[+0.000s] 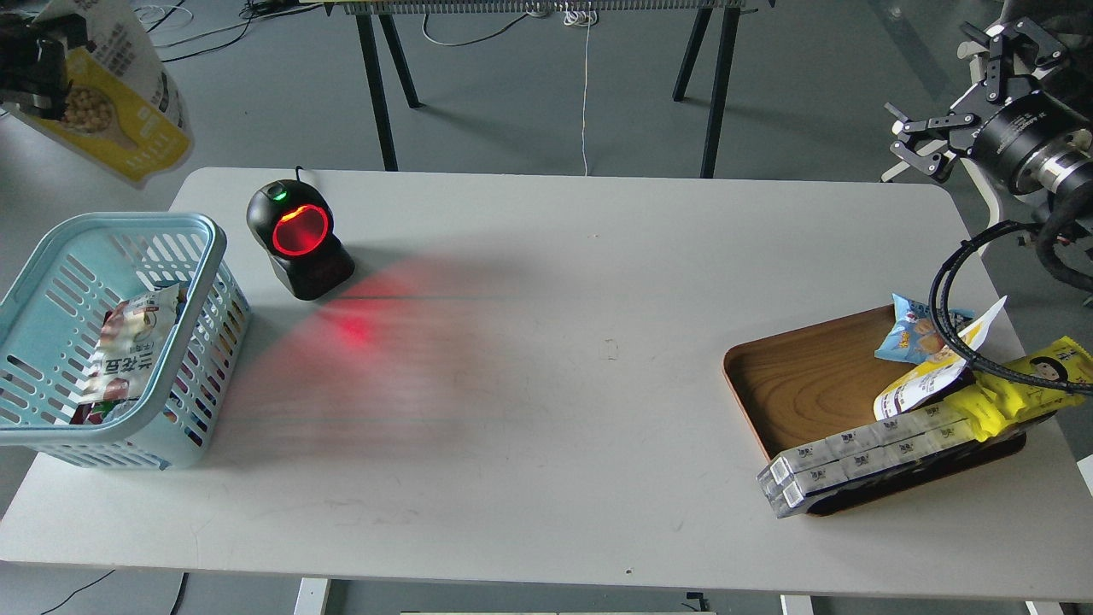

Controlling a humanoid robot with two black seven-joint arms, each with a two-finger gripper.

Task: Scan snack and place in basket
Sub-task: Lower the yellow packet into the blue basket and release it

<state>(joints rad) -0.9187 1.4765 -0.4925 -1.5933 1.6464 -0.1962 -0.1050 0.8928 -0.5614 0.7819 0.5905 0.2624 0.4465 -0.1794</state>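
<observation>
Up at the top left corner, the left gripper is seen raised high, beyond the table's far left edge and above the level of the basket. Its dark fingers are pinched on the snack pouch, gripped at the pouch's left side. The pouch is held in the air, tilted, its long axis running from upper left down to lower right; the white top is turned upward, and the yellow lower corner is pointed down toward the basket's far side. The printed front is faced toward the camera.

Over on the right, the right gripper is held up off the table's far right corner, fingers spread wide with nothing between them.

Between the two, the barcode scanner is lit red on the table, just beside the basket. A wooden tray of snack packs is seen near the right edge.
</observation>
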